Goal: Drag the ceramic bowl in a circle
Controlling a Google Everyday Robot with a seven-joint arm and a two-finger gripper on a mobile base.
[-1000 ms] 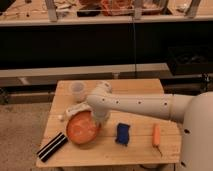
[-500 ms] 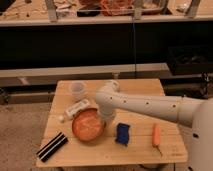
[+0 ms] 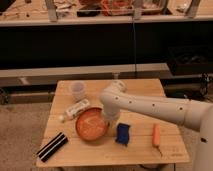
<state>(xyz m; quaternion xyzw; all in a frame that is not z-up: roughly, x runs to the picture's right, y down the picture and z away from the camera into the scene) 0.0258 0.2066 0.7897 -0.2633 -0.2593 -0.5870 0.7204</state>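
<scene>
The ceramic bowl [image 3: 91, 124] is a wide, shallow orange bowl with a speckled paler inside. It sits on the wooden table [image 3: 170, 150], left of centre. My white arm reaches in from the right, and the gripper [image 3: 108, 119] is down at the bowl's right rim, mostly hidden behind the wrist. The bowl's right edge is partly covered by the arm.
A translucent white cup [image 3: 77, 90] stands at the back left. A white packet [image 3: 77, 108] lies just left of the bowl. A black bar [image 3: 52, 146] lies at the front left. A blue object [image 3: 122, 134] and an orange carrot-like item [image 3: 156, 135] lie right of the bowl.
The bowl has slid to the right and slightly toward the table's middle, with the gripper at its rim. The arm's elbow has swung right with it.
</scene>
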